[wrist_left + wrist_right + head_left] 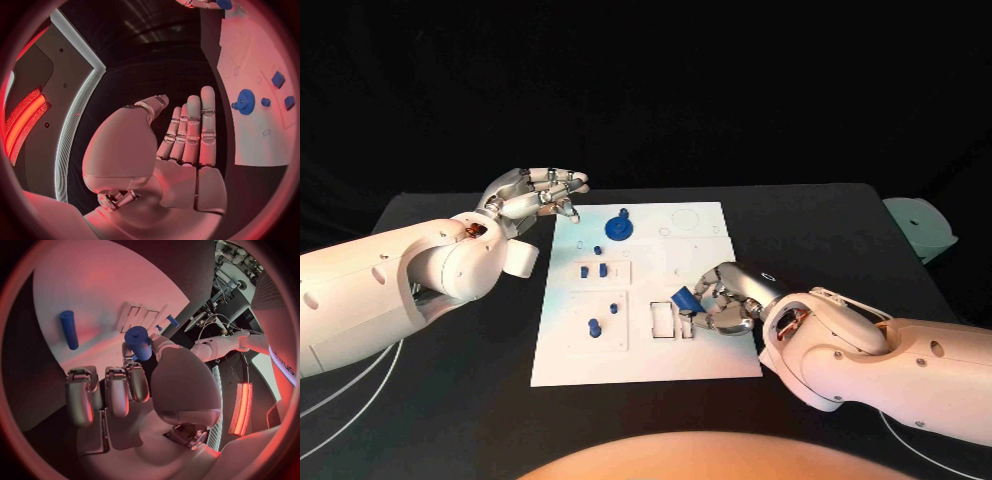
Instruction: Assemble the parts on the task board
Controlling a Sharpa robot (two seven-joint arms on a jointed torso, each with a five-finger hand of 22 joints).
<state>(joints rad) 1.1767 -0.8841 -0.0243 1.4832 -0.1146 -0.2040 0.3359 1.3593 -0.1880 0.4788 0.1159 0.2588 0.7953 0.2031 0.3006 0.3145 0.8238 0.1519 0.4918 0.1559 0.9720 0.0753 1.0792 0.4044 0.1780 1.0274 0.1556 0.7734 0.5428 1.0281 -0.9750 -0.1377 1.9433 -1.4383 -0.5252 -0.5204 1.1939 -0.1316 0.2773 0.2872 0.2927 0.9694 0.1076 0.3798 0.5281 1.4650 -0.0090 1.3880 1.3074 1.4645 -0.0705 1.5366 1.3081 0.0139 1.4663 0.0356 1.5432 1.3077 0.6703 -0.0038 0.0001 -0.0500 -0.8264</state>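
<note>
The right robot hand (718, 300) grasps a blue part (685, 298) over the task board (646, 360).

A robotics lab: a black-draped table (473, 400) against a dark backdrop, a white task board (646, 365) laid out for testing, and beyond the right hand's fingers (115, 390) racks of cabled equipment (228, 287) and lit panels (240, 405).
</note>
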